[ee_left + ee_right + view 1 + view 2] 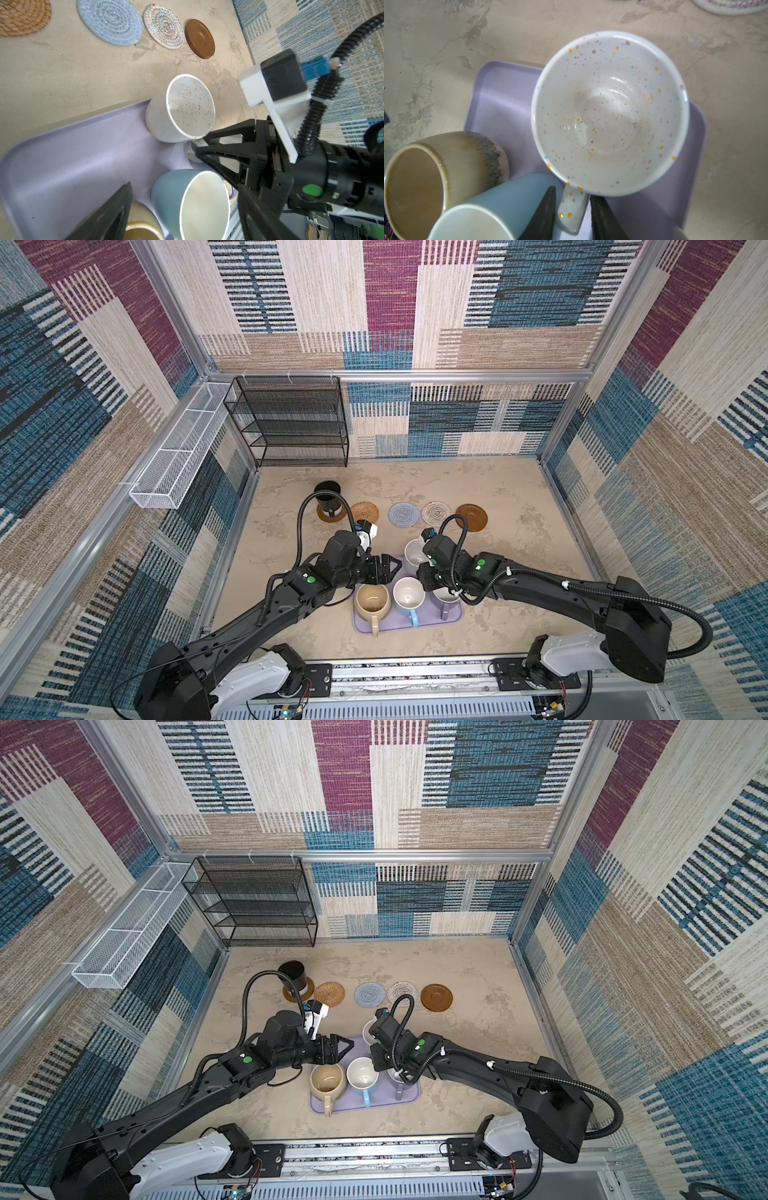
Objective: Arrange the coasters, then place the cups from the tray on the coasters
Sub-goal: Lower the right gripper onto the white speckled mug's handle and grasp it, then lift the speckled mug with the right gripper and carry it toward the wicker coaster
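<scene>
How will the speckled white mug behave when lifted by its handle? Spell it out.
The speckled white mug looks glazed ceramic: probably rigid, heavyish, slippery. With the right end effector flanking only its handle, the wide bowl may tilt. The light blue mug stands close, so a knock seems possible.

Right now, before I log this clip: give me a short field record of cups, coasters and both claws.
placed: black cup on brown coaster, row's left end in both top views
bare coasters: tan woven coaster, blue-grey coaster, white-grey coaster, brown saucer
on tray: speckled white cup, beige cup, light blue cup, lavender cup
left claw: open, empty, over tray
right claw: astride speckled white cup's handle; grip unclear
</scene>
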You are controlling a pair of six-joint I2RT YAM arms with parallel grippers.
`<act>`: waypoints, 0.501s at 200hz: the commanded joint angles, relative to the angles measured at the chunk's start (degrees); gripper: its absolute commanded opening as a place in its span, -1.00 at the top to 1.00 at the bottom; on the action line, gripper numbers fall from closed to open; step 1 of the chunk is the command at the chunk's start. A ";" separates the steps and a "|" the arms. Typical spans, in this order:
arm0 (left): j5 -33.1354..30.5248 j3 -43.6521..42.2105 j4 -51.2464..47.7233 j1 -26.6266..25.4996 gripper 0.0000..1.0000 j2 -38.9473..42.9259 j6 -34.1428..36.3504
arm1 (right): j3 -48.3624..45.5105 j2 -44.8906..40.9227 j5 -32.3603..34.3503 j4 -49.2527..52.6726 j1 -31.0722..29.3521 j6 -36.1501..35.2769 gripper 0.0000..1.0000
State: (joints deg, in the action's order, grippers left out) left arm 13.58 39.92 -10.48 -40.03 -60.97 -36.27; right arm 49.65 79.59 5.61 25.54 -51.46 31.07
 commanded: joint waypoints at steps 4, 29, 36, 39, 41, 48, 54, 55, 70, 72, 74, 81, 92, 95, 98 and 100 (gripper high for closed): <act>-0.93 -0.40 1.73 -0.04 -0.64 -0.09 -0.38 | 0.62 0.64 4.85 0.40 0.07 0.13 0.41; -1.23 -0.62 1.87 0.01 -0.64 -0.20 -0.27 | 0.59 1.38 4.50 -0.67 0.05 0.05 0.41; -1.19 -0.65 1.80 -0.04 -0.64 -0.20 -0.27 | 0.75 1.72 4.71 -0.47 0.07 0.21 0.41; -1.19 -0.76 1.85 -0.02 -0.64 -0.16 -0.22 | 0.86 1.86 4.90 -0.36 0.10 0.28 0.41; -1.17 -0.73 1.82 0.00 -0.64 -0.13 -0.27 | 0.88 1.94 4.97 -0.28 0.13 0.35 0.40; -1.11 -0.81 1.87 -0.04 -0.64 -0.09 -0.28 | 1.13 2.50 5.11 -0.06 0.05 0.47 0.37; -1.11 -0.74 1.82 -0.05 -0.64 0.01 -0.29 | 1.19 2.76 5.03 0.03 0.06 0.48 0.36; -1.11 -0.73 1.85 0.00 -0.64 0.04 -0.29 | 1.21 2.80 5.03 0.04 0.05 0.53 0.36; -1.19 -0.81 1.87 -0.04 -0.64 0.19 -0.32 | 1.47 3.39 4.94 -0.05 0.05 0.49 0.35; -1.19 -0.81 1.87 -0.05 -0.64 0.23 -0.37 | 1.56 3.42 4.90 -0.10 0.05 0.48 0.34; -1.19 -0.81 1.87 -0.02 -0.64 0.23 -0.33 | 1.58 3.48 4.86 -0.13 0.05 0.48 0.34; -1.27 -0.85 1.82 -0.05 -0.64 0.32 -0.35 | 1.61 3.55 4.85 -0.29 0.05 0.38 0.35; -1.35 -0.90 1.87 -0.04 -0.64 0.35 -0.32 | 1.81 3.48 4.90 -0.40 0.05 0.31 0.35; -1.36 -1.00 1.87 0.02 -0.64 0.46 -0.33 | 1.84 3.52 4.88 -0.40 0.05 0.24 0.35; -1.43 -1.02 1.96 0.01 -0.64 0.50 -0.32 | 1.86 3.63 5.00 -0.40 0.05 0.24 0.36; -1.45 -1.08 1.91 0.01 -0.64 0.46 -0.30 | 1.97 3.64 5.02 -0.36 0.07 0.23 0.36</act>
State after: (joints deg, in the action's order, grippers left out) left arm 13.08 39.18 -9.82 -40.03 -60.84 -36.25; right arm 51.16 82.74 8.12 24.51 -51.44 31.16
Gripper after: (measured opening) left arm 0.821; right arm 0.327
